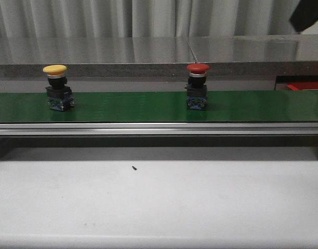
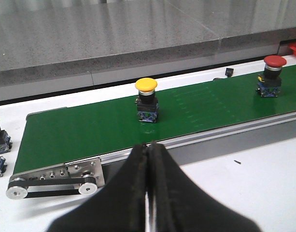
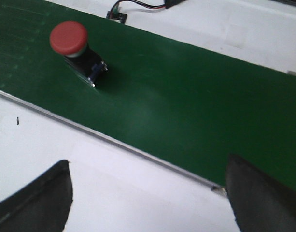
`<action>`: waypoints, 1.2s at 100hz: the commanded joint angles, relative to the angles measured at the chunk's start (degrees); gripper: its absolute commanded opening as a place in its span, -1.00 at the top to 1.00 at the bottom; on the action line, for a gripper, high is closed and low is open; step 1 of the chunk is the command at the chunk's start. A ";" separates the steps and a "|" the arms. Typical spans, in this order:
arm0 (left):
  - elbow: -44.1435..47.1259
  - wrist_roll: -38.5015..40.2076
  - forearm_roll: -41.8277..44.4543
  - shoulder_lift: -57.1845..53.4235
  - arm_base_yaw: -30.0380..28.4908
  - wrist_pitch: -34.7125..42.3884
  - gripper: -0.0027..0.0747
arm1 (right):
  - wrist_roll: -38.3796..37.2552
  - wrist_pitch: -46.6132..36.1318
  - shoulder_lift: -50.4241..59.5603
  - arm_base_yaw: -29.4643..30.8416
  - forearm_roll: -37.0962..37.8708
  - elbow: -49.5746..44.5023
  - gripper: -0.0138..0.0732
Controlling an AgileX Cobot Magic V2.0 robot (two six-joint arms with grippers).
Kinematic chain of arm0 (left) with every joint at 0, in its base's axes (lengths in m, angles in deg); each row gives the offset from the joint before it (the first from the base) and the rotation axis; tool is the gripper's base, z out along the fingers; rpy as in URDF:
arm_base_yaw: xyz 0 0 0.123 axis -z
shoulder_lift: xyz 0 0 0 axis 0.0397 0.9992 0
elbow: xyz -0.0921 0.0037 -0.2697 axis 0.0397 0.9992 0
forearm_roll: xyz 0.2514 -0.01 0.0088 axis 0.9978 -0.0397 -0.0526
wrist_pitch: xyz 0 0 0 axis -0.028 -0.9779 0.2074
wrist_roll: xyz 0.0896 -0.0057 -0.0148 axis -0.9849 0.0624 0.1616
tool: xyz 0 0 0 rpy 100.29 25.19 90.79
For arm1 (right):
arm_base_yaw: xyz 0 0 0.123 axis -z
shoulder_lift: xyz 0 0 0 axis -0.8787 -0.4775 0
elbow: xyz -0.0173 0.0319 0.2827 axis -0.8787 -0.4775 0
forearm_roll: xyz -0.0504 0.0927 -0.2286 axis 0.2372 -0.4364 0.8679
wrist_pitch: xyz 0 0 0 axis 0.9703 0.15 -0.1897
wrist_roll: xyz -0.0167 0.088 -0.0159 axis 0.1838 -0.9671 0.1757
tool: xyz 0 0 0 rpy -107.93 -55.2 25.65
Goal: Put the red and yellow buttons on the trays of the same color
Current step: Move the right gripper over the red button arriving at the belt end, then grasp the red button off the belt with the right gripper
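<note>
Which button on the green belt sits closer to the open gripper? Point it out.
The red button. It stands on the belt in the right wrist view, ahead of the open right gripper. The yellow button stands farther left, facing the shut left gripper.

Two buttons upright on belt [image 1: 148,106]: one [image 1: 57,87] left, other [image 1: 197,85] right, well apart.

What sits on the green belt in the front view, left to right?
yellow button → red button, both upright on the green belt; then a red tray edge behind the belt's right end.
</note>
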 commanded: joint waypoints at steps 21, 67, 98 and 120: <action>-1.55 0.03 -1.53 0.66 0.55 4.32 0.98 | 0.89 -3.22 -13.34 -6.24 1.67 11.83 -0.78; -1.55 0.03 -1.53 0.66 0.55 4.32 0.98 | 0.89 -0.90 -24.61 -7.63 1.74 22.74 -0.78; -1.55 0.03 -1.53 0.66 0.55 4.32 0.98 | 1.29 -2.91 -27.87 -7.63 3.22 23.98 -0.52; -1.55 0.03 -1.53 0.66 0.55 4.32 0.98 | 1.24 0.52 -26.76 -6.46 4.06 25.07 0.37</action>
